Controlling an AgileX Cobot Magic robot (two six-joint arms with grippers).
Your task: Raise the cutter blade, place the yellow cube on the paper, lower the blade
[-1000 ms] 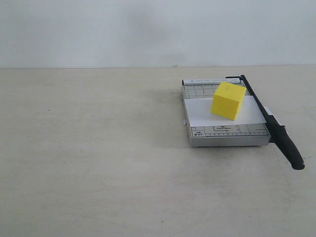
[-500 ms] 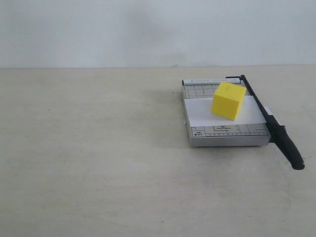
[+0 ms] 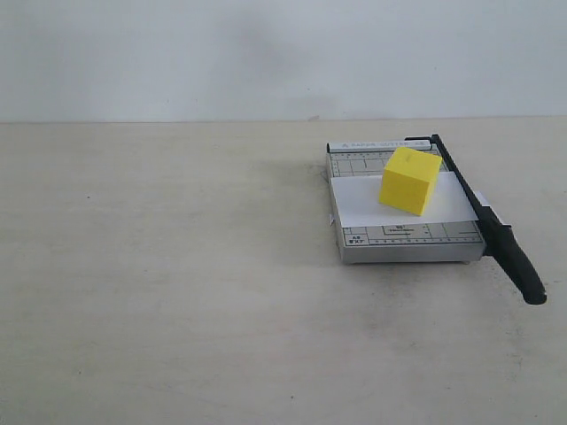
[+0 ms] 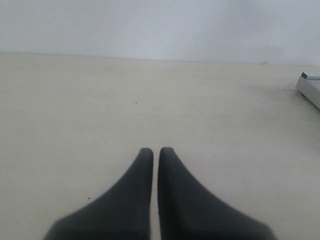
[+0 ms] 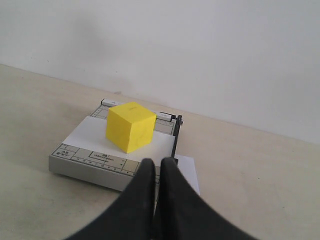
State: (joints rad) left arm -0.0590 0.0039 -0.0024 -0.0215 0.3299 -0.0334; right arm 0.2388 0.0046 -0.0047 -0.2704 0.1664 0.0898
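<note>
The yellow cube [image 3: 410, 181] sits on the white paper [image 3: 359, 202], which lies on the grey ruled cutter base [image 3: 403, 241]. The black cutter blade [image 3: 483, 215] lies down along the base's right edge, its thick handle [image 3: 521, 266] reaching past the front. Neither gripper shows in the exterior view. In the right wrist view my right gripper [image 5: 157, 162] is shut and empty, hanging short of the cube [image 5: 130, 126] and hiding the handle. My left gripper [image 4: 156, 151] is shut over bare table, with a corner of the base [image 4: 311, 87] far off at the frame edge.
A beige tabletop [image 3: 177, 283] carries the cutter at the right of the exterior view. Behind it rises a plain white wall [image 3: 266, 53]. A strip of paper [image 5: 187, 172] sticks out past the blade.
</note>
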